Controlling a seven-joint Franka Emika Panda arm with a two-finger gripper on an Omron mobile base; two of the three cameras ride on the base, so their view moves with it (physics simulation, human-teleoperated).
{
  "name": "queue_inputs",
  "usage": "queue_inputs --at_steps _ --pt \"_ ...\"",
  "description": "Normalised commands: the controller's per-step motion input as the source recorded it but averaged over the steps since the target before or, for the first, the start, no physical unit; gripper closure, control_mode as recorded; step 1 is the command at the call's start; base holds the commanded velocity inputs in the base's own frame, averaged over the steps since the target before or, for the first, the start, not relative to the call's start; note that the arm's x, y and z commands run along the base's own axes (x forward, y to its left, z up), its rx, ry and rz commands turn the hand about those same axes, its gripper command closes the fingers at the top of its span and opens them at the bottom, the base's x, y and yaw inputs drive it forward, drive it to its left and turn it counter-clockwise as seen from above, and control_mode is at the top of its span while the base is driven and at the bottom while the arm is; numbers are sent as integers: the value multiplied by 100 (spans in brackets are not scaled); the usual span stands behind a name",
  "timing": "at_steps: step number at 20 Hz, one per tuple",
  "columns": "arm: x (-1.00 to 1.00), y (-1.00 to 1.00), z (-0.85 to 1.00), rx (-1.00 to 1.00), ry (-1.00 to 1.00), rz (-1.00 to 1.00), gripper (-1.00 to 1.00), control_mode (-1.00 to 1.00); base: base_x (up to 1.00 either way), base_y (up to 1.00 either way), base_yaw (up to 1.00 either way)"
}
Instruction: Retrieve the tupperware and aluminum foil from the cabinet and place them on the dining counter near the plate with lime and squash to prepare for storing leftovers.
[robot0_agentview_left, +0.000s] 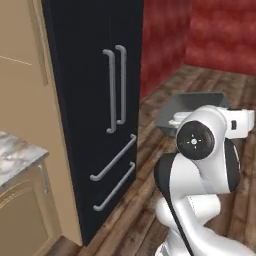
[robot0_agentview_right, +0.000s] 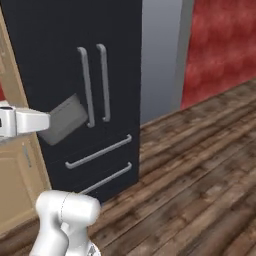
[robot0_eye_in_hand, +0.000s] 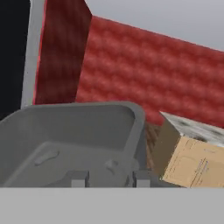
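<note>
Here the gripper (robot0_eye_in_hand: 107, 178) is closed on the near rim of the tupperware (robot0_eye_in_hand: 74, 140), its two small fingertips (robot0_eye_in_hand: 78, 178) standing against the tub's wall in the hand view. The tub is dark grey, rectangular with rounded corners and low walls, and its open hollow faces the hand camera; nothing lies inside it. It is carried in the air, off any surface.

In the left base view the tupperware (robot0_agentview_left: 192, 107) shows just beyond the arm's white elbow, above the brown plank floor (robot0_agentview_left: 150, 200). In the right base view the tub (robot0_agentview_right: 62, 120) sticks out from the white hand at the left edge, tilted, in front of the black fridge (robot0_agentview_right: 60, 50) and just beside its pair of upright grey handles (robot0_agentview_right: 95, 82).

The fridge stands tall with two slanted drawer handles lower down. A tan cupboard panel (robot0_agentview_left: 25, 100) sits to its left, with a marbled counter corner (robot0_agentview_left: 15, 155) below. A red wall (robot0_eye_in_hand: 144, 74) runs behind, and in the hand view a tan unit with a marbled top (robot0_eye_in_hand: 194, 153) lies to the right of the tub.
</note>
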Motion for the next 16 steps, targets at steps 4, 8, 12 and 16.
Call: queue_inputs --at_steps 4,8,12,16 --pt "0 0 0 0 0 0 100 100 0 0 -83" --pt "0 0 0 0 0 0 100 100 0 0 -83" --pt "0 0 0 0 0 0 100 100 0 0 -84" --pt "0 0 0 0 0 0 100 100 1 0 -84"
